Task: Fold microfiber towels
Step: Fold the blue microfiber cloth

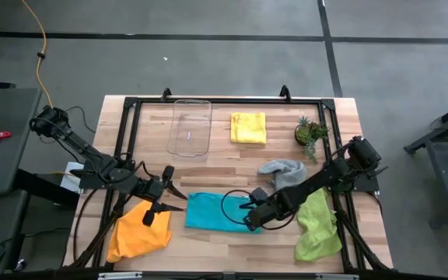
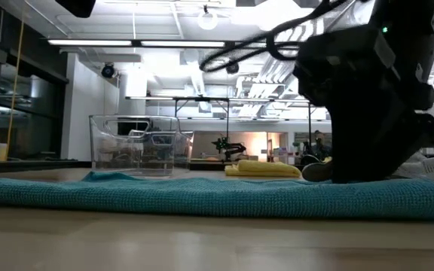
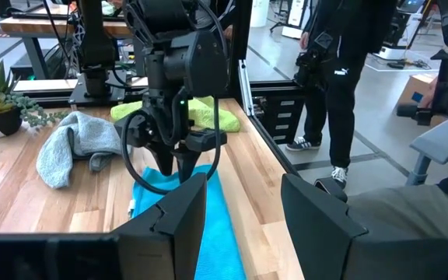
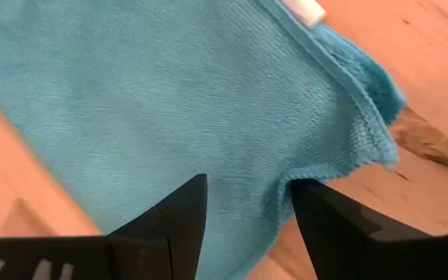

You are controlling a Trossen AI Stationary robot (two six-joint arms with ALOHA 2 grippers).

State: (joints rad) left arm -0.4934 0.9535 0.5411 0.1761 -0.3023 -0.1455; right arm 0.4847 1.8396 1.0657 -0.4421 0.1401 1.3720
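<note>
Teal-blue towel (image 1: 212,211) flat at front-centre of table (image 1: 224,152), folded to a rectangle, long axis left-right along the front edge. Right gripper (image 1: 249,222) down at the towel's right end, fingers parted, straddling its corner, nothing clenched; left gripper (image 1: 169,206) just off the towel's left end, above the orange towel (image 1: 134,233), jaws spread, empty.
</note>
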